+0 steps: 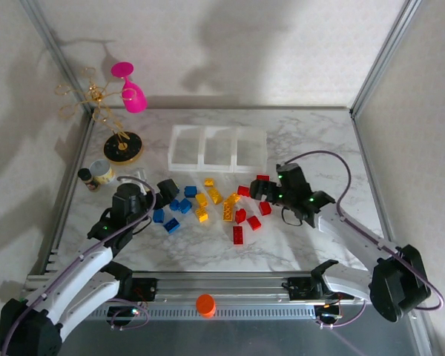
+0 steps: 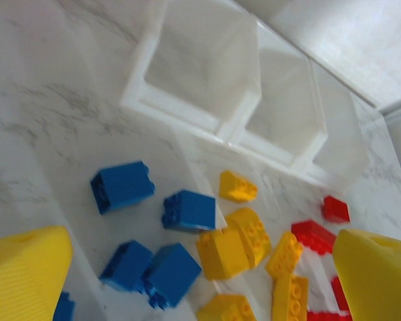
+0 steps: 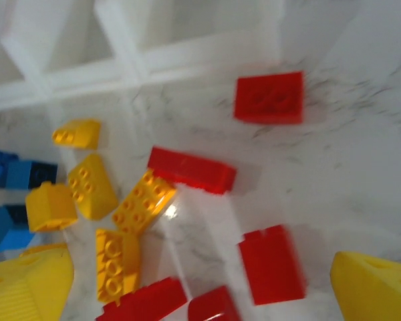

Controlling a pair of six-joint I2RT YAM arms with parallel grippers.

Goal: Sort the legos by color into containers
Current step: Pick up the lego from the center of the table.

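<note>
Since neither arm has a brick in hand, both sets of jaws stand wide with nothing between them. The left gripper point(image 1: 167, 190) hangs over the blue bricks point(image 2: 123, 186), its yellow fingers point(image 2: 27, 274) framing that cluster. The right gripper point(image 1: 256, 190) hangs over the red bricks point(image 3: 190, 168), spread the same way. The split looks deliberate, with each arm poised over the colour nearest its own side. The legos point(image 1: 215, 196) lie loose on the marble table point(image 1: 319, 148), blue at the left, yellow in the middle and red at the right. They sit just in front of the containers point(image 1: 202, 148), three joined bins set across the back, probably so that both arms can reach them. No brick shows inside the bins, so the sorting seems barely begun.
</note>
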